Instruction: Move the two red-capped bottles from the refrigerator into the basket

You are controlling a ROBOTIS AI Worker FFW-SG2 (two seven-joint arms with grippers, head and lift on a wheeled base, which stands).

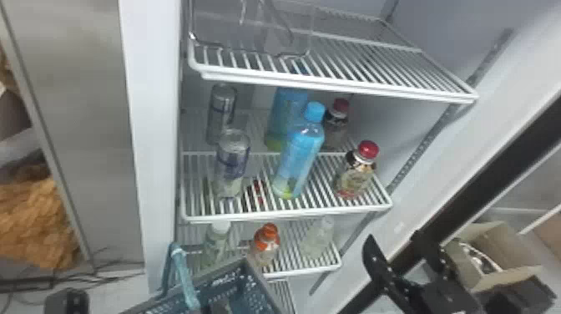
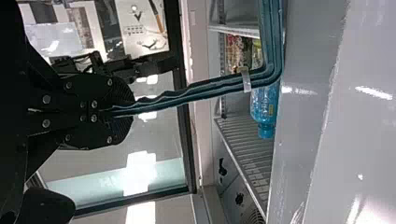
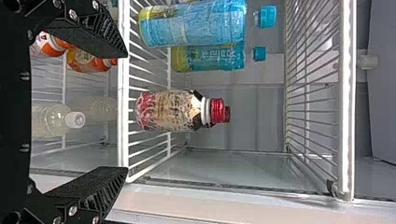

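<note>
Right tool is held spread. The front red-capped bottle is seen beyond it, apart, centred across its gap.

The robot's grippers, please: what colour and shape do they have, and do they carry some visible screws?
Both are matt black. The right gripper has two wedge-shaped fingers, tapering to the tips, with rough, grainy faces and ribbed sides. The left gripper has ribbed fingers too, on rounded black plates. Round silver screw heads dot both of them.
</note>
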